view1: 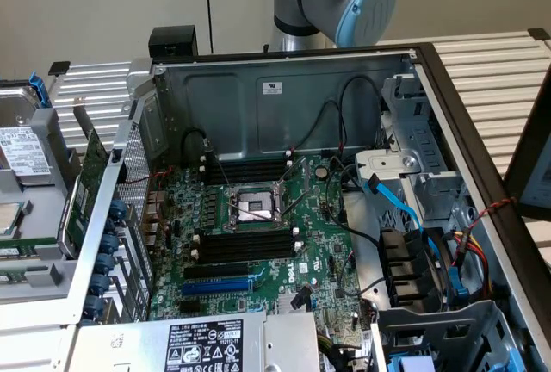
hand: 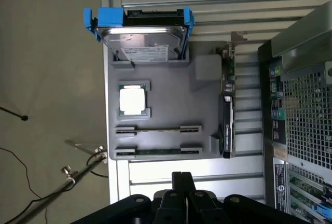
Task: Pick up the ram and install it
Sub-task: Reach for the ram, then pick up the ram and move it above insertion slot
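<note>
Claw (hand: pixel 182 178): shut, fingertips pressed together, nothing held; it is poised over the slatted table (hand: pixel 218 11), near the grey tray (hand: pixel 203 111). Ram (hand: pixel 158 152): seen edge-on, seated in the tray's long holder nearest the claw, and apart from the claw. A second long holder (hand: pixel 158 129) is set just beside it. Also carried by the tray: a hard drive (hand: pixel 142 36) in a blue bracket, a processor chip (hand: pixel 132 100) and an expansion card (hand: pixel 226 107) stood on edge. Computer case (view1: pixel 284 109): lid off, with the motherboard (view1: pixel 312 208) exposed. Its black memory slots (view1: pixel 245 244) are seen beside the processor socket (view1: pixel 251 208).
</note>
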Motion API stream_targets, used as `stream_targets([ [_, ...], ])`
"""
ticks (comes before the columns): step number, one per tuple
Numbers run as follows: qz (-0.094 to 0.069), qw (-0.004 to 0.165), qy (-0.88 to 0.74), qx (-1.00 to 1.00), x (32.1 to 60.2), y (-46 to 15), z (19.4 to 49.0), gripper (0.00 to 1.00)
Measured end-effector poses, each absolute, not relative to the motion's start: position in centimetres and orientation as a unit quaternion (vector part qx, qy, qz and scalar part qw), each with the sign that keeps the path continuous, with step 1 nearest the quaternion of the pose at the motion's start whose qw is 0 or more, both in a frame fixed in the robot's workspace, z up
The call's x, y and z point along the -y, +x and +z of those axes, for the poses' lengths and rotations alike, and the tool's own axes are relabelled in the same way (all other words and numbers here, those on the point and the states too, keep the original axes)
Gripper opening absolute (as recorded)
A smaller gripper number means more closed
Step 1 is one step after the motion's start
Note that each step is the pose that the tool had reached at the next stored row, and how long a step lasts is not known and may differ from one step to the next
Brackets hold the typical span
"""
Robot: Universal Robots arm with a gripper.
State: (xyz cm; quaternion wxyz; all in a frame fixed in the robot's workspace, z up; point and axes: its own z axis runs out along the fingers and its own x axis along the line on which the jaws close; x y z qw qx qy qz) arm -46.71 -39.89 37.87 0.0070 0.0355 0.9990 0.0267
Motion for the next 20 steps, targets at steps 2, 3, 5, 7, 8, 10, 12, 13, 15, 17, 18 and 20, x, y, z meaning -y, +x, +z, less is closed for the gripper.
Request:
stream_targets([
  [2, 0.027, 0.007, 0.036, -0.999, 39.89, -46.97, 37.86, 0.11],
  [3, 0.027, 0.007, 0.035, -0.999, 39.89, -46.97, 37.86, 0.11],
  [5, 0.027, 0.007, 0.035, -0.999, 39.89, -46.97, 37.86, 0.11],
  [7, 0.027, 0.007, 0.035, -0.999, 39.89, -46.97, 37.86, 0.11],
  [8, 0.027, 0.007, 0.035, -0.999, 39.89, -46.97, 37.86, 0.11],
  [10, 0.027, 0.007, 0.035, -0.999, 39.89, -46.97, 37.86, 0.11],
  [12, 0.027, 0.007, 0.035, -0.999, 39.89, -46.97, 37.86, 0.11],
  [13, 0.027, 0.007, 0.035, -0.999, 39.89, -46.97, 37.86, 0.11],
  [15, 0.027, 0.007, 0.035, -0.999, 39.89, -46.97, 37.86, 0.11],
  [17, 0.027, 0.007, 0.033, -0.999, 39.86, -47.06, 37.86, 0.11],
  [18, 0.027, 0.007, 0.024, -0.999, 39.86, -47.06, 37.84, 0.11],
  [20, 0.027, 0.006, 0.006, -1.000, 39.86, -47.06, 37.84, 0.11],
])
